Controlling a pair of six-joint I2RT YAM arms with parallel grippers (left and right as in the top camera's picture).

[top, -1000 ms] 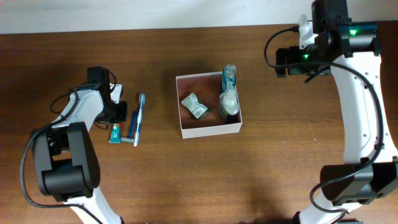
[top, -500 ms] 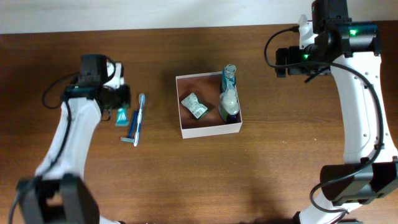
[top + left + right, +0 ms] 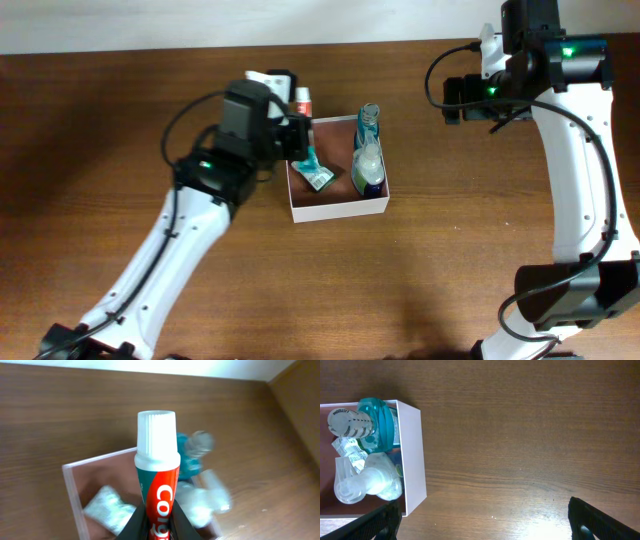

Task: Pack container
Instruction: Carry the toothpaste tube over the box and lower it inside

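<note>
The container (image 3: 340, 208) is a square white-walled box with a reddish-brown inside, at the table's middle. It holds a teal bottle (image 3: 368, 150) and a crumpled packet (image 3: 319, 179). My left gripper (image 3: 300, 135) is shut on a red, green and white toothpaste tube (image 3: 157, 460) and holds it above the container's left part (image 3: 70, 487), cap pointing away. My right gripper (image 3: 465, 100) is open and empty, to the right of the container. The right wrist view shows the container's white wall (image 3: 412, 455) and the bottle (image 3: 375, 417), with my right gripper (image 3: 480, 522) beside them.
Bare brown table lies to the right of the container (image 3: 530, 435). A white wall runs along the table's far edge (image 3: 200, 20). My left arm stretches from the front left across the table's left half (image 3: 180, 240).
My left gripper has lifted the toothpaste tube from the left of the table and carried it right, over the container. The toothbrush that lay there no longer shows. The right arm has not moved.
</note>
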